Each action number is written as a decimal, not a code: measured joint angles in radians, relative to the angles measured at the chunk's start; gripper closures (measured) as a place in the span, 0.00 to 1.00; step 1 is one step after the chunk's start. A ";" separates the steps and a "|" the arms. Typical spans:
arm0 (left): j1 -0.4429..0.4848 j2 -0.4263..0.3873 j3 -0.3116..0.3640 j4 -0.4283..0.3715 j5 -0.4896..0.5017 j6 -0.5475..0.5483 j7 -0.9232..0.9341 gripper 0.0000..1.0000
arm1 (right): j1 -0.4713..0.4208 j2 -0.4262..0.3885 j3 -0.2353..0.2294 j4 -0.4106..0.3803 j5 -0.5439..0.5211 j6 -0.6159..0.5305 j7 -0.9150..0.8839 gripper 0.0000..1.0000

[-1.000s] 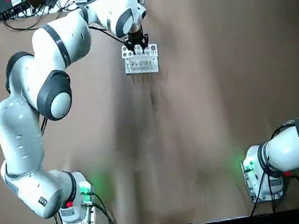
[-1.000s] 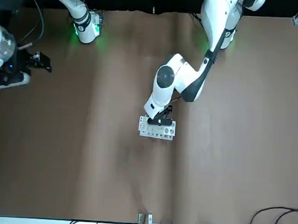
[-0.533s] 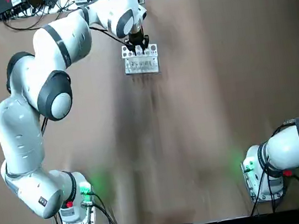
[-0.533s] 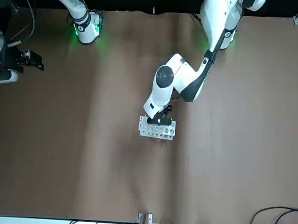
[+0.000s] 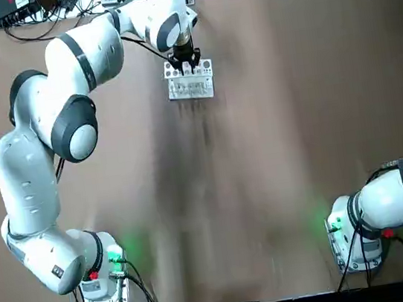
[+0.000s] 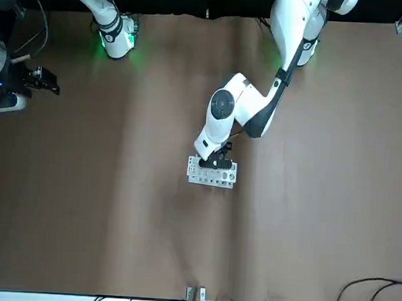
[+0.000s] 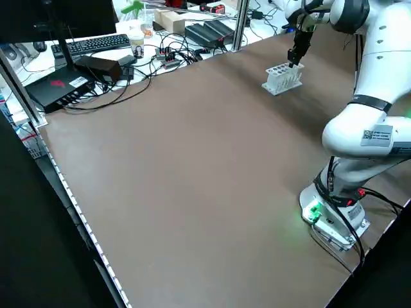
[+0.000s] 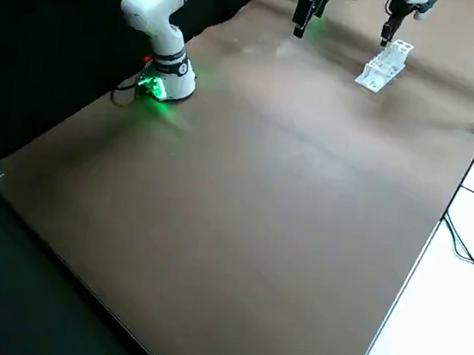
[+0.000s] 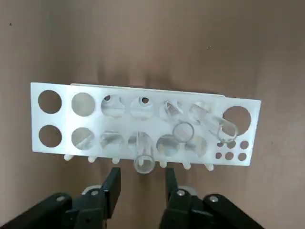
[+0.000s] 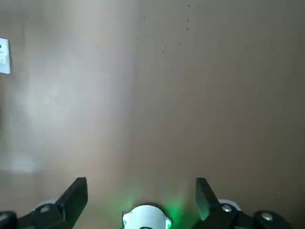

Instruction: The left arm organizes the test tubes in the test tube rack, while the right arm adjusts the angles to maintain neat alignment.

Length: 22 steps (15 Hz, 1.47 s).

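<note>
Hovering above the white test tube rack [image 9: 66, 117], the left end effector [image 9: 143, 177] holds its fingers apart, gripping nothing, near the far edge of the brown table [image 5: 261, 150]. Three clear test tubes [image 9: 144, 155] stand in the rack, leaning in different directions. The tubes are racked, but straightening appears to remain, likely starting with the one nearest the fingers; their close spacing could hinder a clean grasp. The right end effector [image 10: 142, 183], open and empty, waits at the table's far right corner, well away. Beyond the far edge sit a monitor [image 7: 38, 22], a keyboard [image 7: 96, 44] and tangled black cables [image 7: 122, 97].
</note>
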 joint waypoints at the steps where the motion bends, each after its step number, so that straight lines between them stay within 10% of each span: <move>1: 0.000 0.000 0.000 0.000 0.000 0.000 0.000 0.56 | 0.000 0.000 0.001 0.000 0.000 0.000 0.000 0.00; 22: 0.003 0.018 0.002 0.020 0.000 0.001 0.000 0.62 | 0.003 0.000 0.005 0.000 -0.001 -0.003 0.000 0.00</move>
